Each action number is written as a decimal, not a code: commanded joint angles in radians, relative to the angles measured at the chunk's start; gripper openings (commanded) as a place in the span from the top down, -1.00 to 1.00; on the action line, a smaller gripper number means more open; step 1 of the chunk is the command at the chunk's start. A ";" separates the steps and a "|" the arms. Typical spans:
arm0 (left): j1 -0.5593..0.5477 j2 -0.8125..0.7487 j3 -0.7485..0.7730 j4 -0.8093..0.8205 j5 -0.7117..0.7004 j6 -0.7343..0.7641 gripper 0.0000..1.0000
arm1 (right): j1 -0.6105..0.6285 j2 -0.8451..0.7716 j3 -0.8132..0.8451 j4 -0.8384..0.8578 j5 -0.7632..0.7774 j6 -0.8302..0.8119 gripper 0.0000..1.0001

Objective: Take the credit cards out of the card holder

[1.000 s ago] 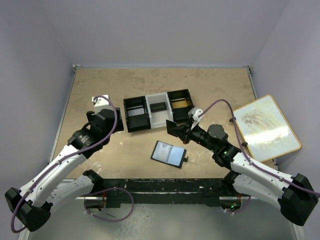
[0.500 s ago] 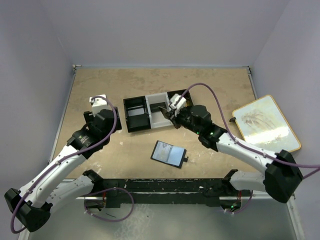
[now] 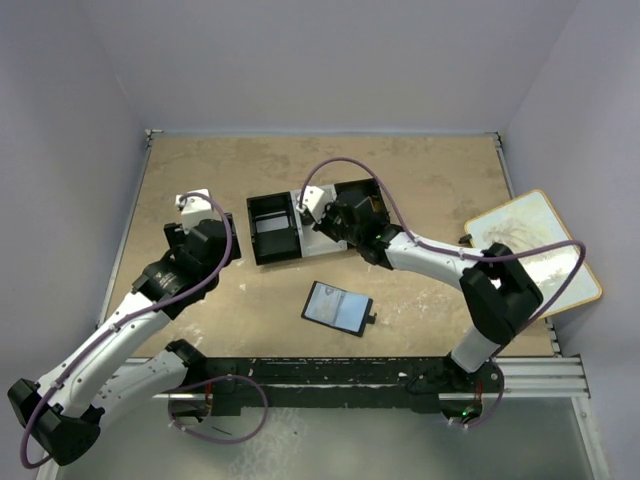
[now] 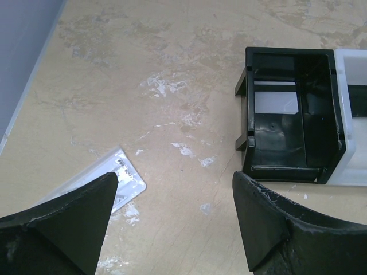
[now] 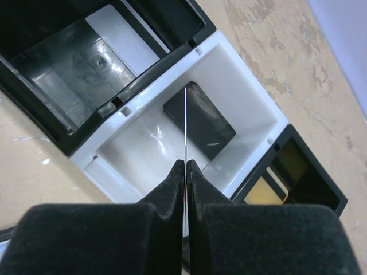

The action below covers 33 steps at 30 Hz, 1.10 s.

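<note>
The card holder (image 3: 337,307) lies open on the table near the front, its pale-blue sleeves facing up, with no gripper on it. My right gripper (image 3: 322,215) is shut on a thin credit card (image 5: 186,126), seen edge-on, and holds it over the white middle compartment of the tray (image 5: 143,143). A dark card (image 5: 199,120) lies flat in that compartment. A gold-tan card (image 5: 261,192) lies in the black compartment beside it. My left gripper (image 4: 175,177) is open and empty above bare table, left of the tray.
The three-compartment tray (image 3: 272,225) stands mid-table; its left black compartment (image 4: 287,143) holds a whitish-silver card. A white printed packet (image 4: 109,183) lies under my left gripper's left finger. A pale framed board (image 3: 530,255) lies at the right edge.
My right gripper has swung from beside the card holder up and left to over the tray's white compartment, carrying the card. The left arm has barely moved.
</note>
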 commanded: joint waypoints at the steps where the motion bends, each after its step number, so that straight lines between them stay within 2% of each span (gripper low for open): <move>1: 0.004 -0.019 0.016 -0.011 -0.055 -0.013 -0.58 | 0.000 0.066 0.096 0.019 0.022 -0.136 1.00; 13: 0.005 0.001 0.015 -0.007 -0.075 -0.012 -0.58 | -0.030 0.302 0.274 -0.006 0.125 -0.303 1.00; 25: 0.004 0.025 0.015 -0.005 -0.081 -0.006 -0.58 | -0.046 0.381 0.325 0.035 0.150 -0.408 1.00; 33: 0.005 0.026 0.016 -0.006 -0.084 -0.005 -0.58 | -0.048 0.399 0.321 0.031 0.135 -0.478 0.91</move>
